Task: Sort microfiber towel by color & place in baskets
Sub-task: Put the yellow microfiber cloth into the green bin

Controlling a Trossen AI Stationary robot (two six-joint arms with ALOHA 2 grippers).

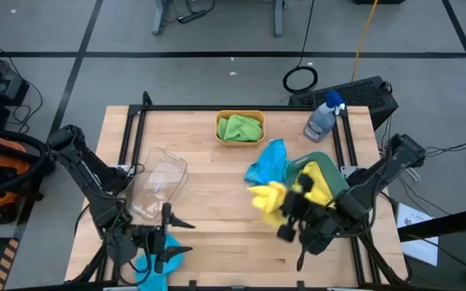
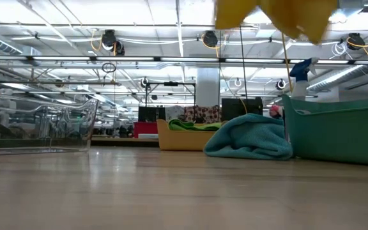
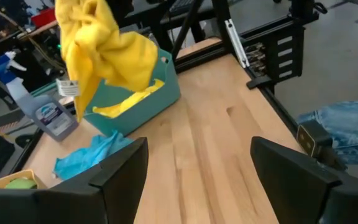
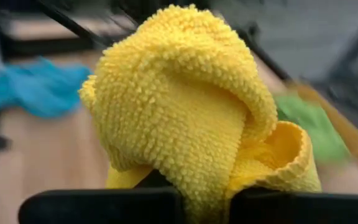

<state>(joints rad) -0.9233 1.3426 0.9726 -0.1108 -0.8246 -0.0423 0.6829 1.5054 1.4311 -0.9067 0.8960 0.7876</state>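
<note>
My right gripper (image 1: 291,207) is shut on a yellow towel (image 1: 267,200), held in the air left of the teal basket (image 1: 330,166), which holds another yellow towel (image 3: 129,102). A blue towel (image 1: 267,162) lies bunched on the table beside that basket. The orange-yellow basket (image 1: 239,127) at the far middle holds a green towel (image 1: 241,129). The clear basket (image 1: 158,184) stands at the left. My left gripper (image 1: 165,236) is open near the table's near edge with nothing between its fingers; another blue towel (image 1: 154,267) lies below it. My right gripper pinches a bunched fold of the yellow towel (image 4: 185,186) between its two fingers, several layers thick. The fingers come from the table's right, slanting down. The towel billows up over the fingertips and hides the exact spot. It is lifted clear of the table (image 2: 276,13).
A spray bottle with a blue head (image 1: 324,117) stands at the far right, behind the teal basket. Black frame rails (image 1: 128,137) run along the table's left, far and right sides. Bare wood lies in the middle and along the near edge (image 1: 233,242).
</note>
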